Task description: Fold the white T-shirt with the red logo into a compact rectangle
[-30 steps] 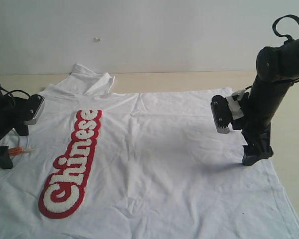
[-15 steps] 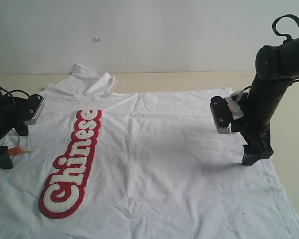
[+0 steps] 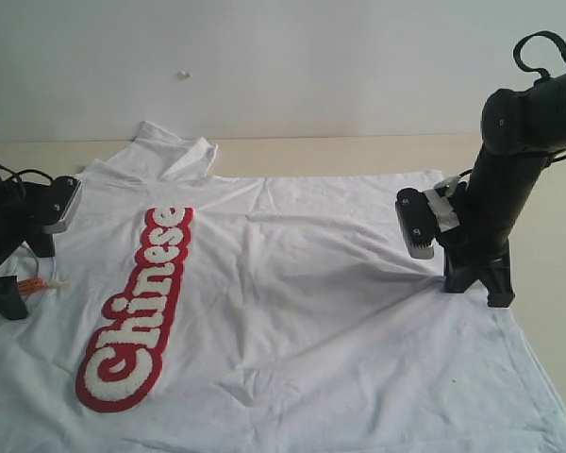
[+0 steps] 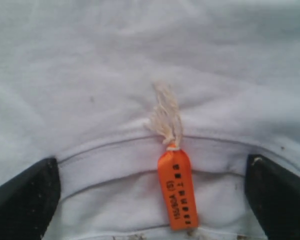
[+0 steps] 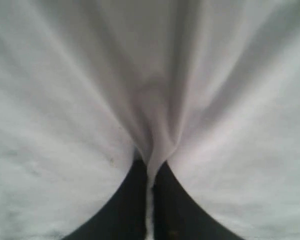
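Note:
The white T-shirt (image 3: 302, 311) lies spread flat, chest up, with the red logo (image 3: 137, 307) running along its left part. My left gripper (image 3: 19, 276) stands open at the neck. In the left wrist view its fingers (image 4: 25, 197) straddle the ribbed collar (image 4: 115, 165) and the orange neck tag (image 4: 177, 190), touching nothing. My right gripper (image 3: 474, 283) is down on the shirt's right side. The right wrist view shows this gripper (image 5: 150, 200) shut on a pinched ridge of white fabric (image 5: 157, 135), with creases fanning out from it.
The shirt covers most of the pale wooden table (image 3: 340, 151); a bare strip shows at the back and at the far right. One sleeve (image 3: 174, 153) is bunched at the back left, close to the white wall (image 3: 283, 57).
My right gripper has shifted slightly and closed on the fabric, and creases now pull toward it. The left gripper has hardly moved.

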`<state>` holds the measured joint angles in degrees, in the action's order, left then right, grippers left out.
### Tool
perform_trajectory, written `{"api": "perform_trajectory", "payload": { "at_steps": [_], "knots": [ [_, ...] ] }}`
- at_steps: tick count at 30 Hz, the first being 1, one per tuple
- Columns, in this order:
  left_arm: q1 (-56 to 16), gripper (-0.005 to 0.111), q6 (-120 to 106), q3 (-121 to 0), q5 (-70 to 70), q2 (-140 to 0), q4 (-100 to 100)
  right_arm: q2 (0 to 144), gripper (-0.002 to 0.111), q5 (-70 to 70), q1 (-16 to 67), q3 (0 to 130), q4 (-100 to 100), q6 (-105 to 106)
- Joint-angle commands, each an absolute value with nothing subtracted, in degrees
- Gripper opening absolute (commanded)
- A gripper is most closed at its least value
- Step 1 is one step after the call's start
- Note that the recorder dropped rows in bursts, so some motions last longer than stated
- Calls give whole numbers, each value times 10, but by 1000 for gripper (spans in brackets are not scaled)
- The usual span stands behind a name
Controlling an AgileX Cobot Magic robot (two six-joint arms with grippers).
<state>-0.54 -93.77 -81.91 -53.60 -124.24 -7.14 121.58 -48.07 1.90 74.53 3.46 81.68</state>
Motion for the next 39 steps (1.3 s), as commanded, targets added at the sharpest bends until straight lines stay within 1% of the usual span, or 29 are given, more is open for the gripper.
{"api": "perform_trajectory", "payload": {
  "at_steps": [1, 31, 33, 34, 36, 37, 39],
  "knots": [
    [-6, 97, -938, -813, -543, -1260, -108, 1254, 0, -418, 18, 730, 32, 823],
    [-6, 97, -937, -813, -552, -1262, -148, 1254, 0, -417, 18, 730, 30, 819],
    [-6, 95, -937, -813, -554, -1265, -144, 1254, 0, -417, 18, 730, 30, 819],
    [-6, 93, -937, -813, -556, -1266, -142, 1254, 0, -417, 18, 730, 30, 819],
    [-6, 82, -939, -813, -558, -1267, -139, 1254, 0, -417, 18, 730, 29, 819],
    [-6, 74, -939, -813, -558, -1267, -134, 1254, 0, -417, 18, 730, 29, 819],
    [-6, 52, -939, -813, -558, -1267, -114, 1254, 0, -417, 18, 730, 29, 819]
  ]
}}
